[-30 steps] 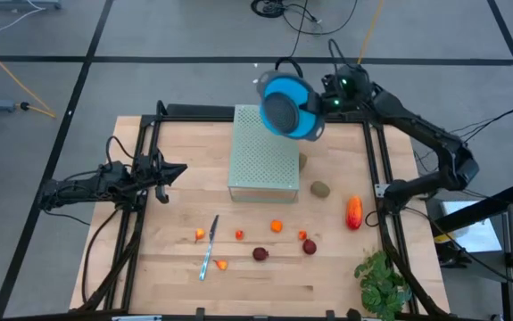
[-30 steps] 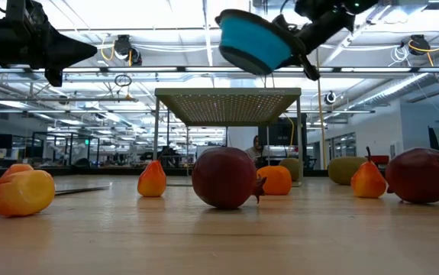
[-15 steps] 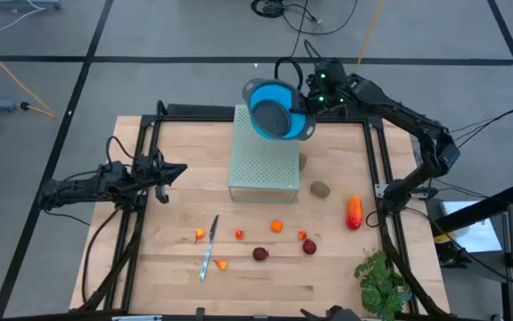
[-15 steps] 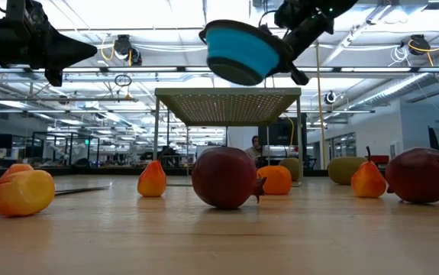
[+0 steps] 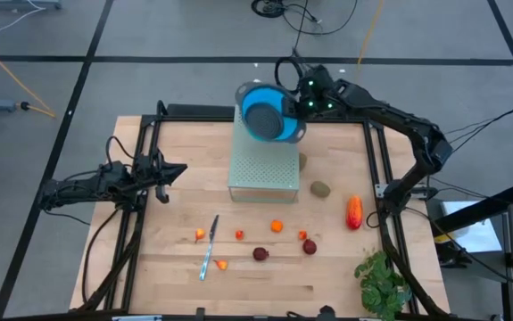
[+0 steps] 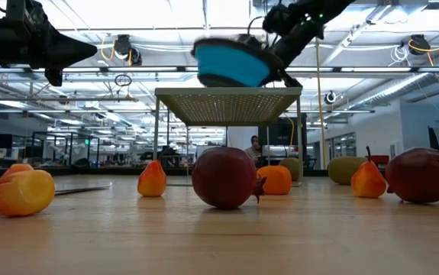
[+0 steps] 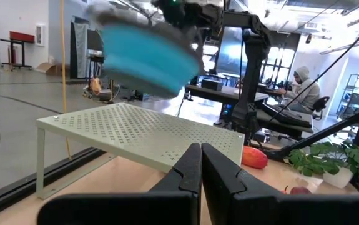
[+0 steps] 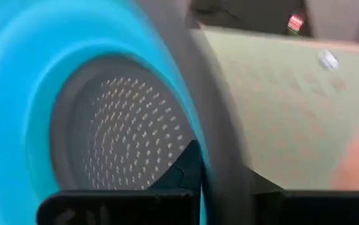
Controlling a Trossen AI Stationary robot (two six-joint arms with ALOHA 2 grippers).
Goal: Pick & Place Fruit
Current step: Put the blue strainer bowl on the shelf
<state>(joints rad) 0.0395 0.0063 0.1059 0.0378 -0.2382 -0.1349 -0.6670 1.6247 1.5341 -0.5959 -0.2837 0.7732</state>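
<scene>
While the left gripper [image 5: 174, 171] waits with its fingers pressed together and nothing between them, over the left side of the pale wooden table [image 5: 167, 267], the right gripper [image 5: 293, 105] is clamped on the rim of a round blue colander with a grey perforated bottom [image 5: 265, 113]. The colander hangs just above the far end of the pale green perforated metal stand [image 5: 263, 165], close to its top in the low view, where it is tilted. In the right wrist view the colander's blue wall and dotted grey base [image 8: 113, 137] fill most of the picture, with the stand's green top [image 8: 279, 100] beyond it.

All the toy fruit lies on the table, none of it in the colander. A larger red-orange-yellow oblong [image 5: 354, 212] lies near the right edge, and an olive-brown oval [image 5: 320, 189] rests just right of the stand's near corner. Two dark maroon balls [image 5: 260, 254] [image 5: 310, 247] lie toward the near side, with tiny orange and red pieces [image 5: 277, 226] [image 5: 239, 235] [image 5: 200, 234] [image 5: 222, 264] scattered around them. A slim silver knife [image 5: 209, 249] lies among the left pieces, and a green leafy plant [image 5: 383, 282] stands at the near right corner.
</scene>
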